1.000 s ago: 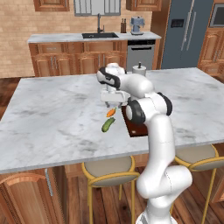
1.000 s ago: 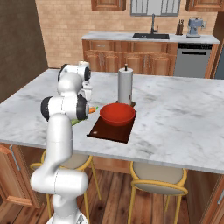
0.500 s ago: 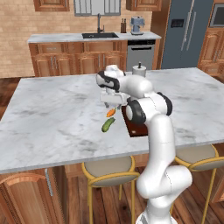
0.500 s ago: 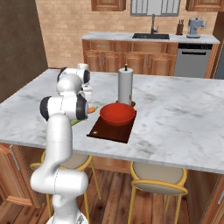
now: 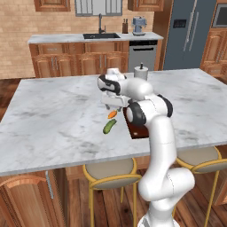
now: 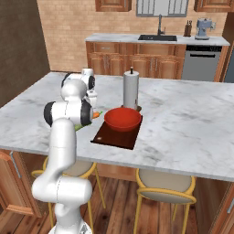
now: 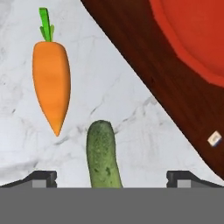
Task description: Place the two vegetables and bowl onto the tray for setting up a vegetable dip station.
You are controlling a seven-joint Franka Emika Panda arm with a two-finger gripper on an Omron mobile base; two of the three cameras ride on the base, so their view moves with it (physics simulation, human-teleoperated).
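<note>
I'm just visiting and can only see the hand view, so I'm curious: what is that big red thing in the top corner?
Observer: A round red bowl, already sitting on the dark brown tray.
Operator: Anything else near it?
Observer: A white paper-towel roll stands upright just behind the tray.
Operator: Where is the hand itself?
Observer: The gripper hovers open, low over the carrot and cucumber, which lie on a marble island counter.

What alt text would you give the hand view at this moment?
An open gripper hangs over a white marble counter, with a green cucumber lying between its fingertips and an orange carrot beside it. A dark brown tray crosses the corner, carrying a red bowl.
</note>
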